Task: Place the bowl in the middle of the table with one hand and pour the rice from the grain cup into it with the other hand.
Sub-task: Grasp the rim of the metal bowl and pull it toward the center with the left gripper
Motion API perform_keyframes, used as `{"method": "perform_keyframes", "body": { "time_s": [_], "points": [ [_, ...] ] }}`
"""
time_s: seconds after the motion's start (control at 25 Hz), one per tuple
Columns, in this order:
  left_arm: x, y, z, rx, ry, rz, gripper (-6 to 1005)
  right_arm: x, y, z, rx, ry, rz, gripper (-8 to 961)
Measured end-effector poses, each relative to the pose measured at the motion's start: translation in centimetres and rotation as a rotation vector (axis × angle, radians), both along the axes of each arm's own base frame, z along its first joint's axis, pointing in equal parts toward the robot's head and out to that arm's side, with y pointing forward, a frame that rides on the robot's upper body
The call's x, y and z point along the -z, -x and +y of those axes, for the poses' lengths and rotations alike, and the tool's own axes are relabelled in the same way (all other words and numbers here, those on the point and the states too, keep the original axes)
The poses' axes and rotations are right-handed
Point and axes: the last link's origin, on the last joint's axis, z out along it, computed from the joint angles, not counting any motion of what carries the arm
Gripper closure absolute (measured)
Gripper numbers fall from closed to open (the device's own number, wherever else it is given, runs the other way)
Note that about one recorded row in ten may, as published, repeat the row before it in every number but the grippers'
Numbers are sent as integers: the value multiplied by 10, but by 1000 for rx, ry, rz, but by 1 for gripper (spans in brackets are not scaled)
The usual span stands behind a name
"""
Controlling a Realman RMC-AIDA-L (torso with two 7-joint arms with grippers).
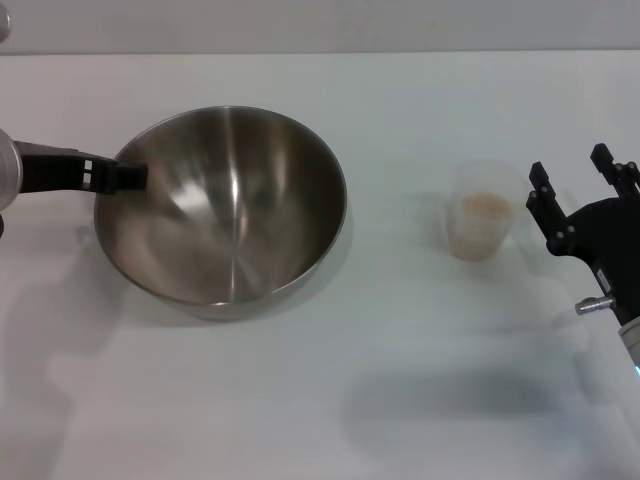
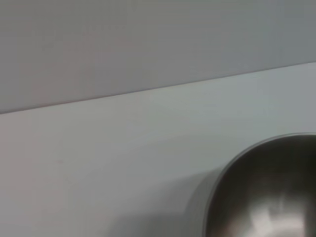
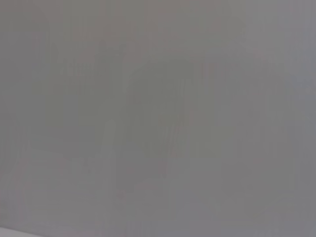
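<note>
Our left hand (image 1: 128, 177) reaches in from the left edge of the head view and is clenched on the near-left rim of the bowl (image 1: 225, 210), its dark fingers meeting the steel edge. The bowl sits on the white bench (image 1: 400, 400), left of the middle, its brushed inside bare and shiny. In the left wrist view we see only a curve of that bowl (image 2: 266, 192) against the bench top.

Our right hand (image 1: 572, 190) stands at the right side, released, its 2 dark fingers spread apart and holding nothing. Just beside it, toward the bowl, the grain cup (image 1: 482, 215) stands upright on the bench with the rice (image 1: 484, 208) inside. Cup and bowl are well apart.
</note>
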Motion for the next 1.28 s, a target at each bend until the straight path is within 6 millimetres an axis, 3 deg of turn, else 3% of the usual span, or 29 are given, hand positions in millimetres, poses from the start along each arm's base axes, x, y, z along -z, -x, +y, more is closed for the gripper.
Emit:
{"method": "perform_keyframes", "body": {
  "time_s": [0.64,1.16,1.28],
  "points": [
    [23,7,-3,-26,69,-3,185,-2,-1,-3,-13,-8,-9,282],
    [26,-2,-5,-20,101,-49,313,-10,2,-5,-64,-43,-22,281],
    [32,-7,-1,-9,126,-41,540,-11,1,-5,-66,-46,-26,281]
  ]
}}
